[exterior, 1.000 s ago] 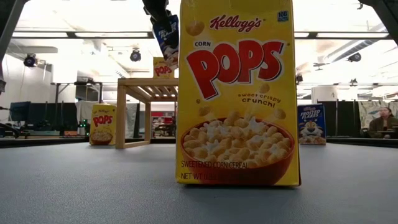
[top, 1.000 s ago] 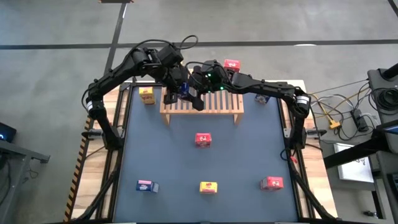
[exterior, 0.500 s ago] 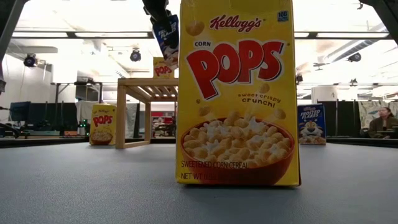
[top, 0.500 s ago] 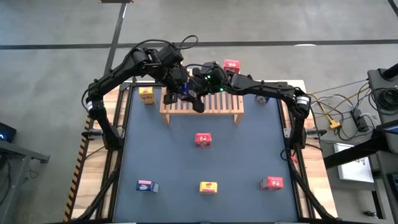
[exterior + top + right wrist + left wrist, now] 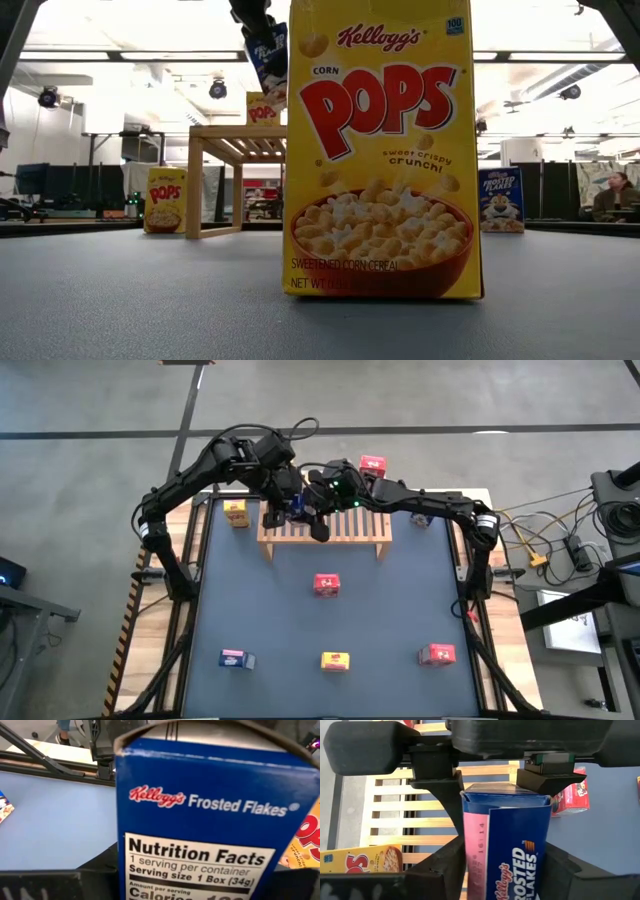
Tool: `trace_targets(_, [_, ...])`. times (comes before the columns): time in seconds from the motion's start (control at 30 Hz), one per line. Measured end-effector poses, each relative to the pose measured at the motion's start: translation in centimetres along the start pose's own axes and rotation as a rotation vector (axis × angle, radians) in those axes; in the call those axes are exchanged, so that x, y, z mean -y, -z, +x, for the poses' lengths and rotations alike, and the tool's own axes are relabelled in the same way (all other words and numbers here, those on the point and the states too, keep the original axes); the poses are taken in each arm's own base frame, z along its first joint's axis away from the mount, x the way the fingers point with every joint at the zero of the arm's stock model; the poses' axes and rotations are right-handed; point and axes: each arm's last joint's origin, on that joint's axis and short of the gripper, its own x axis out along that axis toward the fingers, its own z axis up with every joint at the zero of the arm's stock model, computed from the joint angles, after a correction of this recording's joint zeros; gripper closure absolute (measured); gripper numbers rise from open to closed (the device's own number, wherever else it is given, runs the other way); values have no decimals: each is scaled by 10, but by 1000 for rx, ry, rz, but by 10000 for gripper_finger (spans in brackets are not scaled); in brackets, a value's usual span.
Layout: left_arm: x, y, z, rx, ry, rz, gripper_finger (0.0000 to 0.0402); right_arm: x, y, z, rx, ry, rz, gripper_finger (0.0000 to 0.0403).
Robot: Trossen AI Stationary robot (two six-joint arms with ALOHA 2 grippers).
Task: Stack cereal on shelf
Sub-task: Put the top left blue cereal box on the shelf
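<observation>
Mid-air handover over the shelf [image 5: 350, 528], above its left half. Blue box [image 5: 296, 508] of Frosted Flakes held clear of the slats, upright-ish, with one gripper at each end.

Left gripper [image 5: 280, 510]: about half open, fingers pressed on both narrow sides of the box's upper part; looks like a grip, though possibly easing off. Right gripper [image 5: 495, 785]: also about half open, fingers bracketing the box's lower part, apparently touching at the corners. Hard to say which carries the weight; probably both.

Handling, judged: single-serve carton, very light, thin cardboard, hollow. Stiff enough along the edges, soft across the wide faces, so dents easily under a hard squeeze. Glossy print, a bit slippery. Best taken across the narrow sides near the middle or upper third, with modest force; not by the top flap, which seems slightly lifted in the left wrist view. Needs a flat set-down across several slats, since the small base could tip into a gap.

Other cereal: yellow box [image 5: 360, 860] already on the shelf near its left end, another yellow box [image 5: 236, 512] on the table just left of the shelf, red box [image 5: 372, 464] behind the shelf, red box [image 5: 326, 585] in front of the shelf, three more well in front of it.
</observation>
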Motion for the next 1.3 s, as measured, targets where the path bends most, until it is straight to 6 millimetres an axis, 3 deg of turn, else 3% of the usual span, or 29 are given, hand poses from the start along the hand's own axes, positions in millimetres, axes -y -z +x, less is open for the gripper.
trace_targets(0.4, [0, 2, -2, -24, -37, -27, 147, 0, 0, 0, 0, -2, -12, 246])
trace_targets(0.6, [1, 6, -13, -34, -117, -23, 99, 5, 2, -1, -2, 11, -6, 247])
trace_targets(0.8, [5, 15, -43, -2, -184, -21, 76, 14, 5, -5, -6, 32, 12, 247])
trace_targets(1.07, [16, 28, -96, 174, -228, -23, 75, 29, 9, -10, 2, 67, 28, 248])
trace_targets(1.3, [30, 46, -121, 301, -220, -29, 75, 41, 23, -13, 3, 45, 57, 248])
